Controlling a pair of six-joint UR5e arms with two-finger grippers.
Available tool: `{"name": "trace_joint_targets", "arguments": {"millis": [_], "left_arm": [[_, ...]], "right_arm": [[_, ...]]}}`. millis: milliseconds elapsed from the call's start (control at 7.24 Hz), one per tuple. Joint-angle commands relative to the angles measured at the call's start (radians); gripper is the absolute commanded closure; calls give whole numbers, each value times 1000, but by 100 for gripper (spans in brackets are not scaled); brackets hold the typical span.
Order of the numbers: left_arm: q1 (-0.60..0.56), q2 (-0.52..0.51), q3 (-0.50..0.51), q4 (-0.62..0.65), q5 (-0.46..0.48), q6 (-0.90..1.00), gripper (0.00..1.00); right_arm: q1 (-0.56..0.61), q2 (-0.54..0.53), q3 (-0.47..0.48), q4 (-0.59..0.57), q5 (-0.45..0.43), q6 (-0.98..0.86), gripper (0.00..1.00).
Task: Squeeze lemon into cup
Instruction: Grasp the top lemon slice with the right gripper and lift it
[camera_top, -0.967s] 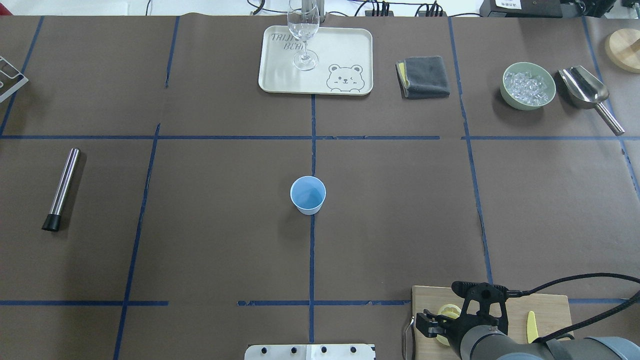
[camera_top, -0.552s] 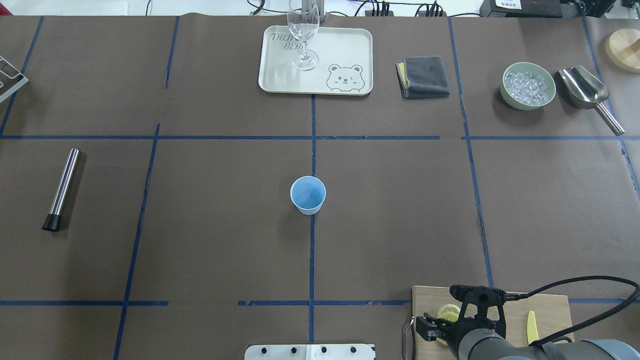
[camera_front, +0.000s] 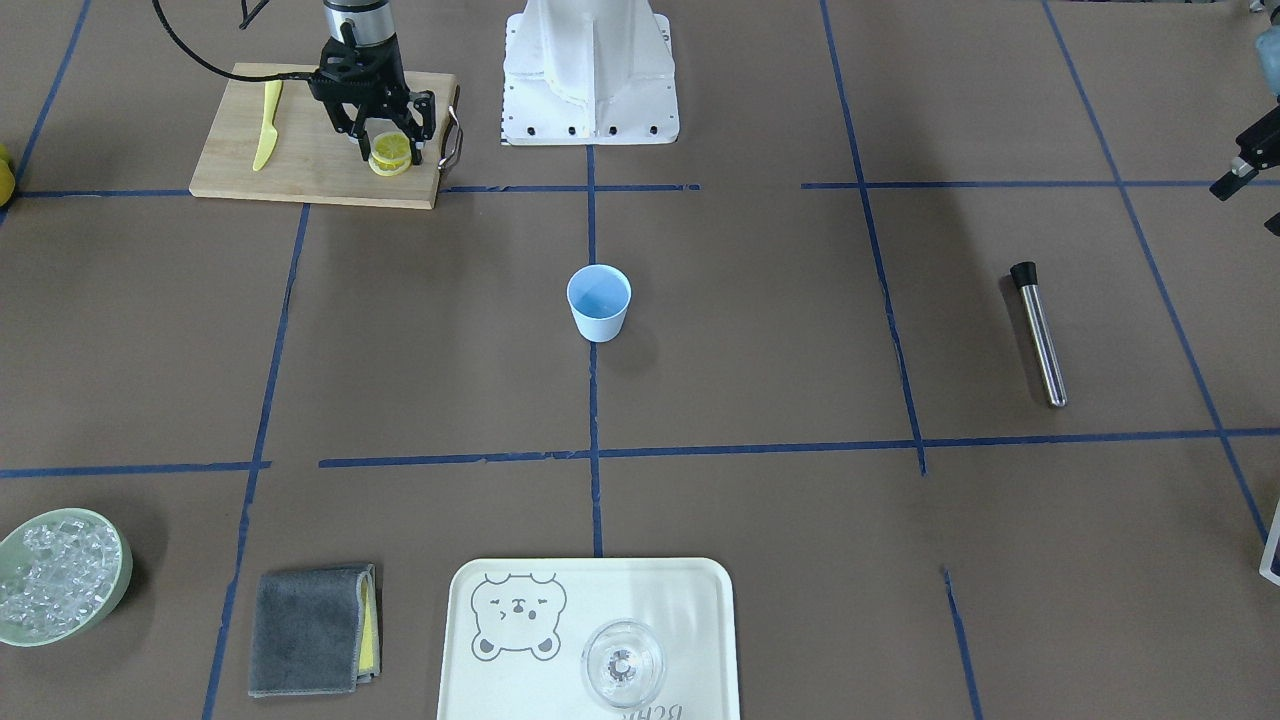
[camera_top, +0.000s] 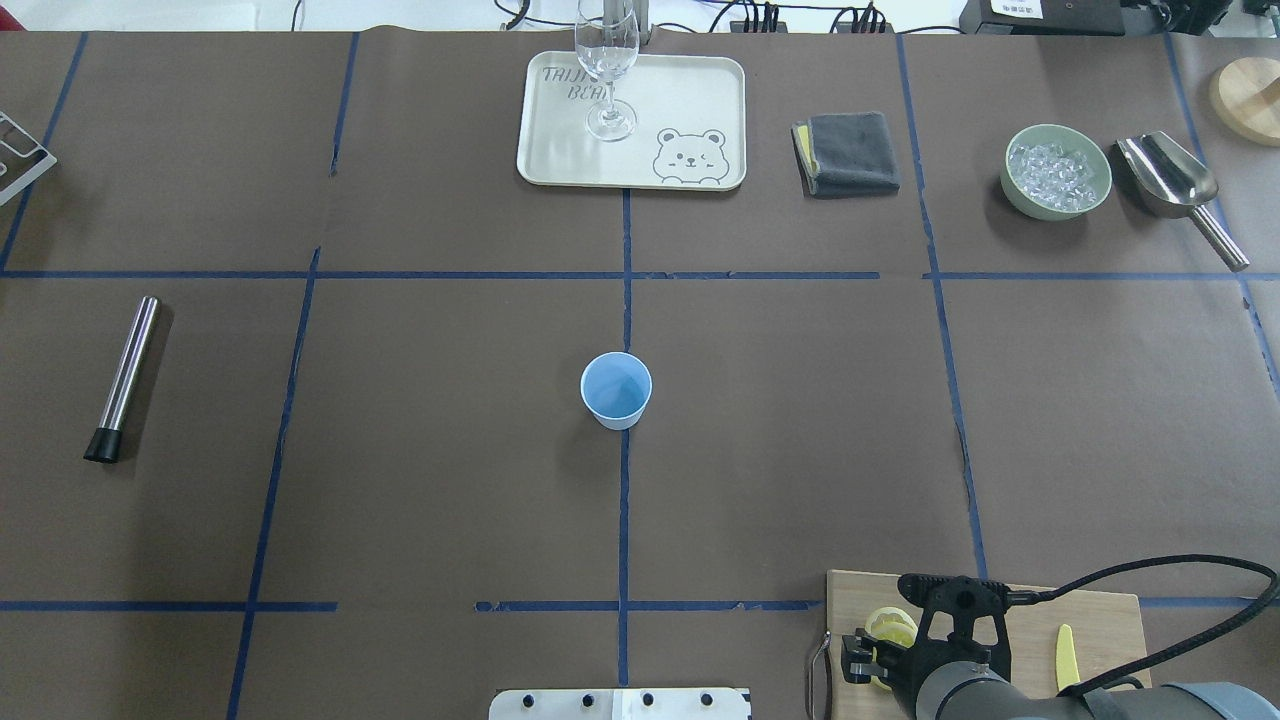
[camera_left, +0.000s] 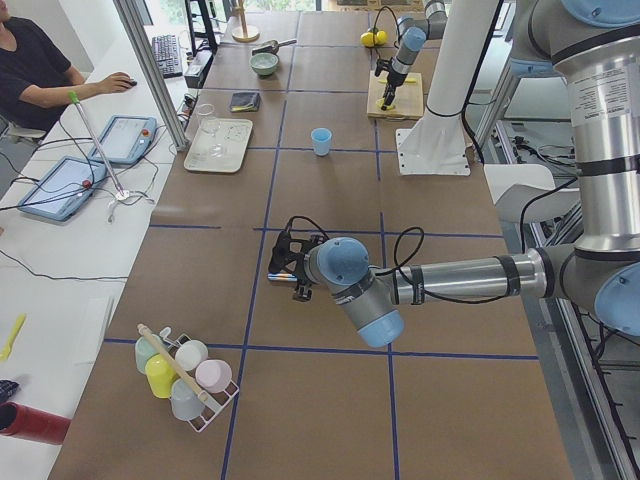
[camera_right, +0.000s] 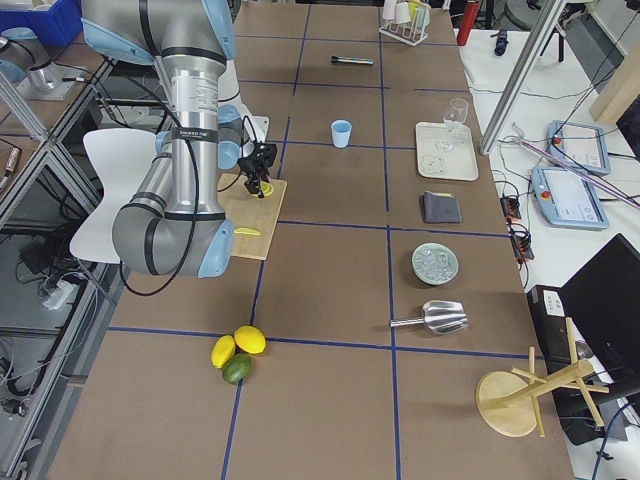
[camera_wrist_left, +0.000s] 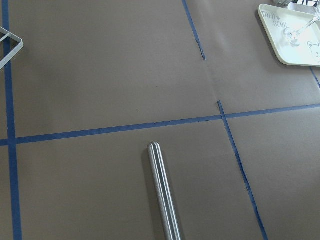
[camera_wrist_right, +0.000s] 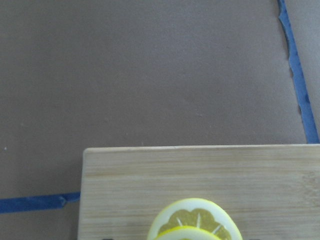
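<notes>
The right claw (camera_front: 389, 150) is still closing around the lemon (camera_front: 389, 163). Its black fingers stand around the thin, wheel-patterned slice with its pale rim over the grainy wooden board (camera_front: 310, 160). The smooth light-blue tapered cup (camera_front: 599, 300) stands upright mid-surface, well apart. The left claw (camera_left: 281, 265) is wide open.

Long table (camera_top: 400, 450) covered in brown paper, marked with a blue tape grid (camera_top: 623, 500); the light is even and flat, and shadows are soft. A white desk (camera_left: 70, 290) runs along the table's far edge, with slanted aluminium posts (camera_left: 150, 75) rising between the two. Off the near edge the robot's white body (camera_right: 105, 170) stands on a grey floor (camera_right: 40, 420) with loose cables lying on it.
</notes>
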Motion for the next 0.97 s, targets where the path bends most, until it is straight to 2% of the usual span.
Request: {"name": "trace_joint_targets", "arguments": {"millis": [0, 552, 828], "left_arm": [[0, 0, -2, 0, 0, -1, 0], [0, 0, -8, -2, -2, -39, 0], [0, 0, -8, -2, -2, -39, 0]], "right_arm": [[3, -3, 14, 0, 0, 0, 74], [6, -10, 47, -4, 0, 0, 73], [6, -10, 88, -65, 0, 0, 73]]}}
